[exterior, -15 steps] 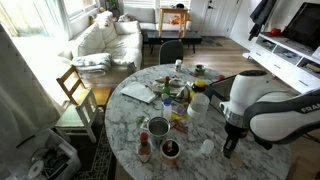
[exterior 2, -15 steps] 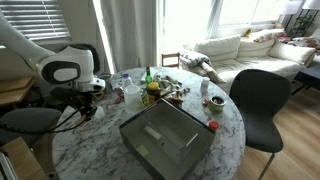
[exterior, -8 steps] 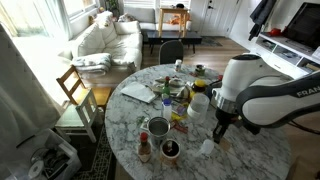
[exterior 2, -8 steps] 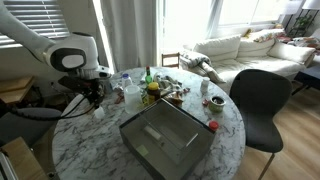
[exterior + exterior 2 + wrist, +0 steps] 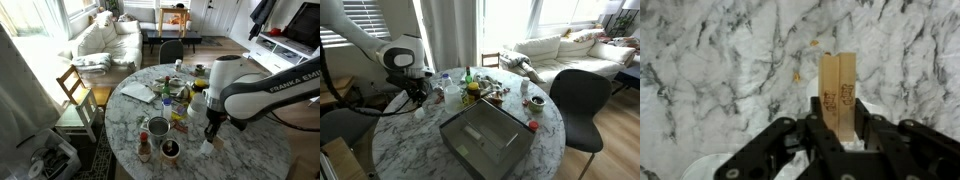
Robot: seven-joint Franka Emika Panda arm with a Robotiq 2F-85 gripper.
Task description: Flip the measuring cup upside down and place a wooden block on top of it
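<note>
Now the gripper is clamped on two wooden blocks, which lie level between its jaws. Over the last second the arm has moved a short way across, so the blocks hang just above the measuring cup on the marble table

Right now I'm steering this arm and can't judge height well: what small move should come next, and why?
Probably ease straight down. The gripper is shut on two wooden blocks, held level, and in an exterior view they hang just above the measuring cup, apparently not yet touching it. Open the jaws only once the blocks rest on the cup.
</note>
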